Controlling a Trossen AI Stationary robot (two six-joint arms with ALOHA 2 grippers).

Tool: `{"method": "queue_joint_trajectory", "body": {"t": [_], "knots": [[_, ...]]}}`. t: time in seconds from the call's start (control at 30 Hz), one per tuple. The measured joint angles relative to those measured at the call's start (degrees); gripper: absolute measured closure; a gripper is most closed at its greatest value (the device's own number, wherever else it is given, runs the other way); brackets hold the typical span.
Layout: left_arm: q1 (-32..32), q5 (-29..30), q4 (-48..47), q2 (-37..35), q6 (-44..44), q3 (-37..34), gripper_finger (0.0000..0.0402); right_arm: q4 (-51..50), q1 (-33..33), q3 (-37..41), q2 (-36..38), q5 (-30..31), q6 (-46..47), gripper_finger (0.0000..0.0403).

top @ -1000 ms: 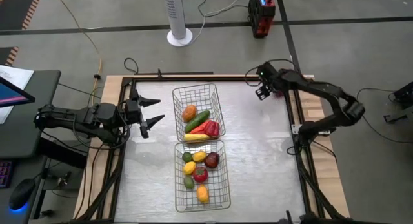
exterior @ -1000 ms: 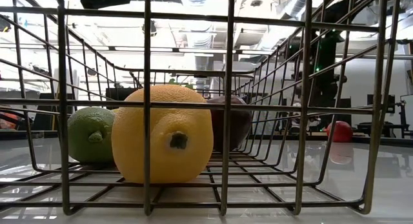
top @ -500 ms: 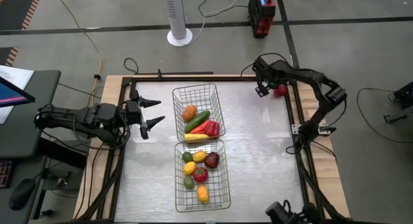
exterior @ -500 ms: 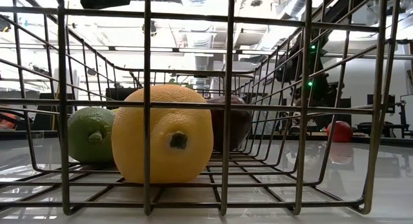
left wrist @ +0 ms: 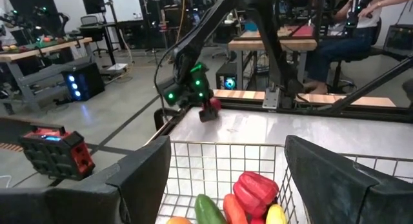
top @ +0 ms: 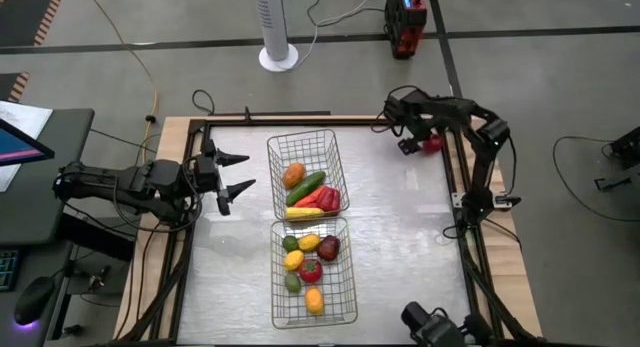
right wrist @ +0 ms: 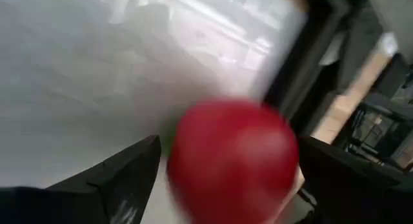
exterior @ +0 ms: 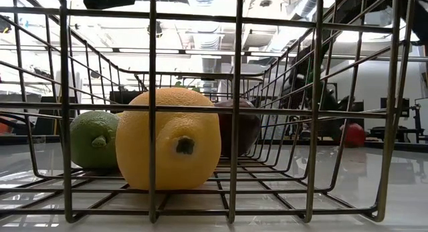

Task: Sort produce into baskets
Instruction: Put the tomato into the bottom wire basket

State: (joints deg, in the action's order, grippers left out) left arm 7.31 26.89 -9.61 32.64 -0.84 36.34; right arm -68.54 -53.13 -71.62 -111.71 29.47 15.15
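A red apple point(top: 432, 142) rests on the table at its far right corner; it also shows in the right wrist view point(right wrist: 232, 162). My right gripper point(top: 408, 144) is open just left of it, one finger on either side of the apple; whether they touch it, I cannot tell. Two wire baskets stand mid-table: the far basket point(top: 330, 147) holds an orange, a cucumber, red peppers and an ear of corn, and the near basket point(top: 345, 287) holds limes, lemons and apples. My left gripper point(top: 245, 172) is open and empty, left of the far basket.
The table's dark frame rail point(top: 452, 167) runs just right of the apple. A bare stretch of tabletop point(top: 400, 227) lies between the baskets and the right rail. In the low view a yellow fruit point(exterior: 167, 138) and a lime point(exterior: 93, 138) lie behind the near basket's mesh.
My right arm has folded its elbow in toward the table's far right corner. Its gripper has come down beside the red apple, which has stayed where it was.
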Motion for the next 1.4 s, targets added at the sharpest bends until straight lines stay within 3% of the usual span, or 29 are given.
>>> {"method": "queue_joint_trajectory", "body": {"t": [0.33,0.5,0.67,0.83,0.97,1.17,1.4], "knots": [[0.00,0.11,-0.44,-0.01,-0.17,0.00,0.0110,-4.03,1.97,-0.20,-3.31,-0.87,-1.48,0.0043],[0.00,0.13,-0.42,0.00,-0.17,0.00,0.0110,-7.83,5.36,-0.17,-1.46,-1.42,-0.72,0.0078],[0.00,0.12,-0.33,0.01,-0.09,0.00,0.0110,-9.95,11.31,-0.17,2.39,-4.54,2.21,0.0086],[0.00,0.11,0.20,-0.02,0.09,0.00,0.0110,-7.05,22.47,-0.17,9.54,-13.89,5.65,0.0082],[0.00,0.11,0.34,-0.01,0.11,0.00,0.0110,-1.87,34.63,-0.17,15.85,-17.31,9.19,0.0082],[0.00,0.09,0.78,0.01,0.76,0.00,0.0110,6.77,50.04,-0.19,23.25,-17.24,19.40,0.0081],[0.00,0.05,3.10,1.00,1.11,0.00,0.0110,22.34,64.00,-0.21,26.40,-16.26,21.86,0.0081]]}}
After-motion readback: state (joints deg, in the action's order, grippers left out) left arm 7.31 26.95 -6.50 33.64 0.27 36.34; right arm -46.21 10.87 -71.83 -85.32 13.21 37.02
